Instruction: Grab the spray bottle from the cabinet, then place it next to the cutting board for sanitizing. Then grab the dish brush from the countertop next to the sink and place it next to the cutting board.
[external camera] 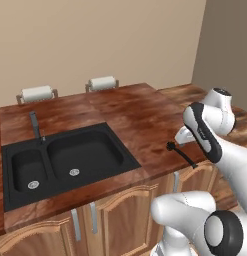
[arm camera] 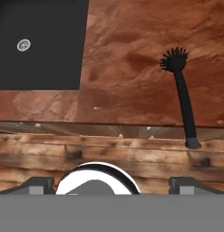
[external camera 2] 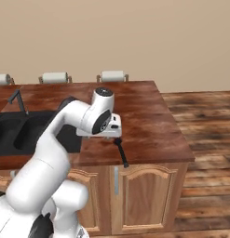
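Observation:
The black dish brush lies on the reddish-brown countertop, to the right of the black double sink. Its bristle head points inward and its handle end sticks out over the counter's front edge. My gripper hovers above the front edge, well above the brush and to its left, open, with nothing between its fingers. In the hand view the brush sits right of centre. The spray bottle and cutting board are out of view.
A thin grey faucet stands behind the sink. Paper towel rolls line the counter's back edge. Below the counter are wooden cupboard doors. Wooden floor lies past the counter's right end.

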{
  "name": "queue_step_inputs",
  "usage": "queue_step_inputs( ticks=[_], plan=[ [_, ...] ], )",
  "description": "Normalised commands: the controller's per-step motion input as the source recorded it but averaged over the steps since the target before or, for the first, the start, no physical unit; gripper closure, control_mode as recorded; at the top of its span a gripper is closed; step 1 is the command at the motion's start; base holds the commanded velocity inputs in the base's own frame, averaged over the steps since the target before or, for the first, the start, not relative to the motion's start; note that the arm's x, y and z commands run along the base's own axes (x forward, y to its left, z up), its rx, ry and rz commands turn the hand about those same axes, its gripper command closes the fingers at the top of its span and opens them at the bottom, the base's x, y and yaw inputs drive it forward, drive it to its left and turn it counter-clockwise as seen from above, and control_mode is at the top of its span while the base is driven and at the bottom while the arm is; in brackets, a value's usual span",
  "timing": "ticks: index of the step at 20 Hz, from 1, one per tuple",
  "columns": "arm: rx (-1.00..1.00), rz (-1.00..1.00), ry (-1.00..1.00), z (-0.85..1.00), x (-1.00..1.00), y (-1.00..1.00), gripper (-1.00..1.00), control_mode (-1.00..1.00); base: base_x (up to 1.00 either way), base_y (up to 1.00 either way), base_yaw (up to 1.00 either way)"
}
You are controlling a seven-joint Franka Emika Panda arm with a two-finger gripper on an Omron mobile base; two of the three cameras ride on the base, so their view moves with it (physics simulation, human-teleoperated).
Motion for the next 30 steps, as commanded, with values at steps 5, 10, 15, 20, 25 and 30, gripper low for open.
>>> queue_step_inputs(
  ticks=[5, 10, 15, 20, 25, 30],
  plan=[
    [-0.06, 0.00, 0.09, -0.25, 0.40, -0.02, -1.00, -1.00, 0.00, 0.00, 0.00],
    [-0.07, 0.00, 0.04, -0.26, 0.47, -0.12, -1.00, -1.00, 0.00, 0.00, 0.00],
    [-0.06, 0.00, 0.01, -0.35, 0.38, -0.14, -1.00, -1.00, 0.00, 0.00, 0.00],
    [-0.07, 0.00, 0.00, -0.44, 0.22, -0.26, -1.00, -1.00, 0.00, 0.00, 0.00],
    [-0.06, 0.00, 0.00, -0.38, 0.24, -0.18, -1.00, -1.00, 0.00, 0.00, 0.00],
    [0.00, 0.00, 0.00, -0.32, 0.30, -0.08, -1.00, -1.00, 0.00, 0.00, 0.00]
  ],
)
